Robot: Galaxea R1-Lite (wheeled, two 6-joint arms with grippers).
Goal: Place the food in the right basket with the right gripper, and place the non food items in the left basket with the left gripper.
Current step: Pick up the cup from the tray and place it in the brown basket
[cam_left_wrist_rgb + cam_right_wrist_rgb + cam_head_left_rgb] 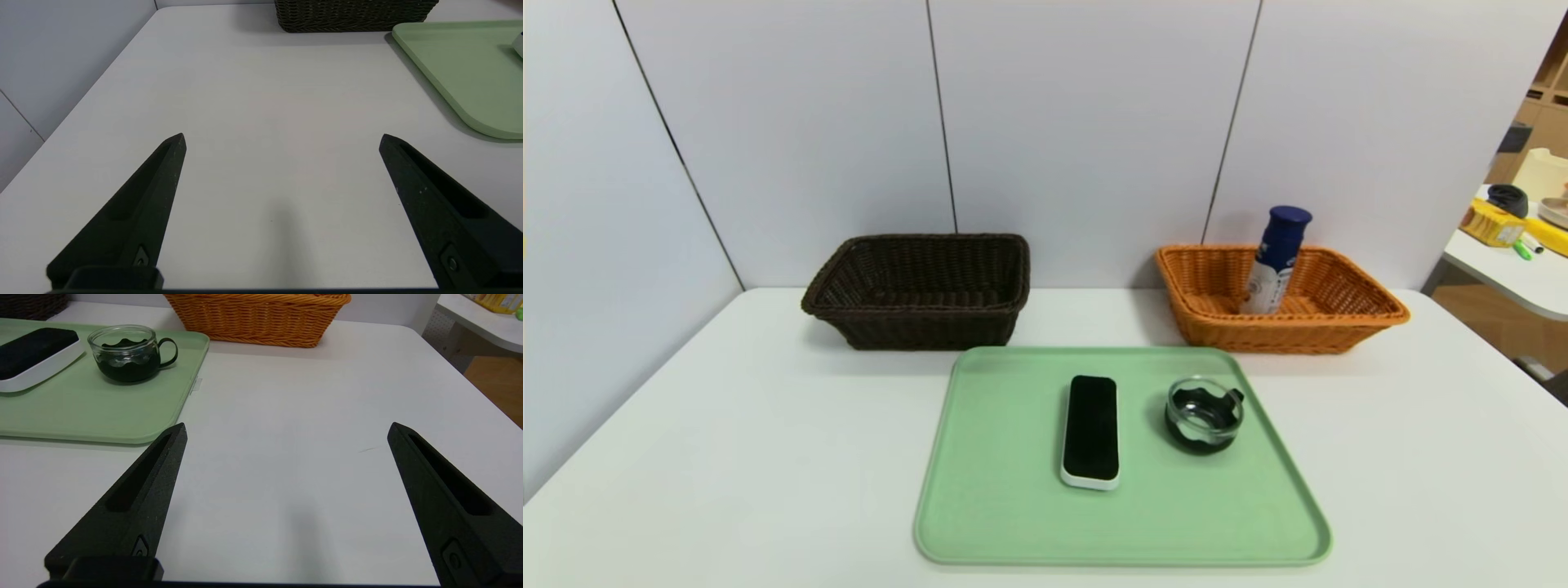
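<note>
The drink bottle (1276, 261) already stands in the orange-tan basket (1372, 314), cap up and leaning slightly. The black slab (1090, 429) lies mid-tray, long axis running from the near edge of the green tray (980, 523) to its far edge; the glass dish (1204, 413) sits beside it, toward the right edge. Non-food sorting is pending. The next move likely requires the left gripper (282, 139), jaws apart and empty, to reach the slab for the dark brown basket (849, 290). The right gripper (286, 428) rests with jaws apart.

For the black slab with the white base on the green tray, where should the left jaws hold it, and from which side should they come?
Grip the black slab across its narrow width, at the middle of its long sides, coming from above. It lies flat on the green tray, so only the low white edges offer a hold. The glass cup stands apart on its right, leaving room. The left gripper is open.
</note>
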